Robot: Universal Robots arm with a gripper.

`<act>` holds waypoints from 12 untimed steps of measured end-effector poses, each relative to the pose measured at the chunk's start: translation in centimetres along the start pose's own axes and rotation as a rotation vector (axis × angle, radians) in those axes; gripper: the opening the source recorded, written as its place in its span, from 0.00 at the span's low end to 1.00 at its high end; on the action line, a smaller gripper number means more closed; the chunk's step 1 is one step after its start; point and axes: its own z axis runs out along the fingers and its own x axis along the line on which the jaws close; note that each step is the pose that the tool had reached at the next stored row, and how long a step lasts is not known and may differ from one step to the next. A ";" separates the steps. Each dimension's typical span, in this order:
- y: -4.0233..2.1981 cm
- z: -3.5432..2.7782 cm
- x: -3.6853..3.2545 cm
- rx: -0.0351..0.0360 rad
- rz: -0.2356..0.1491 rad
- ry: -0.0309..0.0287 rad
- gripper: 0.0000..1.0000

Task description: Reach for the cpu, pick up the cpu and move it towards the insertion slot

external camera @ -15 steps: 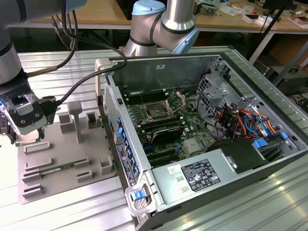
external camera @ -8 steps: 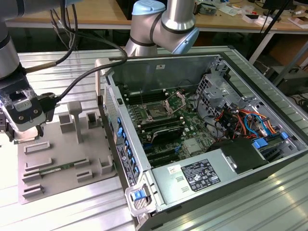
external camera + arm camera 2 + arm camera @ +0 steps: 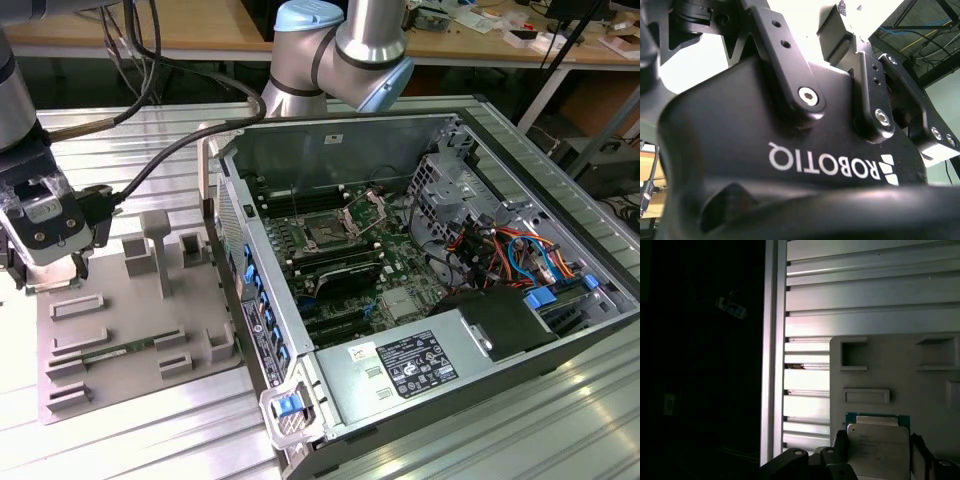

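A: Looking over a ribbed metal table, with a grey tray lying at one end and an open computer case standing at the other. Spotting the gripper?

B: Yes. Hanging low over the tray's outer corner, well apart from the case.

A: And the cpu?

B: Lying flat, pale metal top up, directly beneath the gripper in the first wrist view. Resting on the grey tray near its edge, with a thin green border peeking out along one side.

A: Pinching it already, or standing spread around it?

B: Cannot tell, so not guessing.

A: Finding the insertion slot?

B: Sitting inside the case on the green board: dark centre, silver frame. Lying well away from the gripper, across the whole tray and over the case wall, toward the exterior view's right.

A: So the chip right under the gripper and the slot far off to one side?

B: Exactly. And, being square, likely offering no long side to line up with.
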 end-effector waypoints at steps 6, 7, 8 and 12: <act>0.03 -0.70 0.00 0.0000 0.000 0.0000 0.55; 0.03 -0.78 0.00 0.0000 0.000 0.0001 0.55; 0.03 -0.91 0.00 0.0000 0.000 0.0000 0.55; 0.05 -1.32 0.00 0.0000 0.000 0.0000 0.55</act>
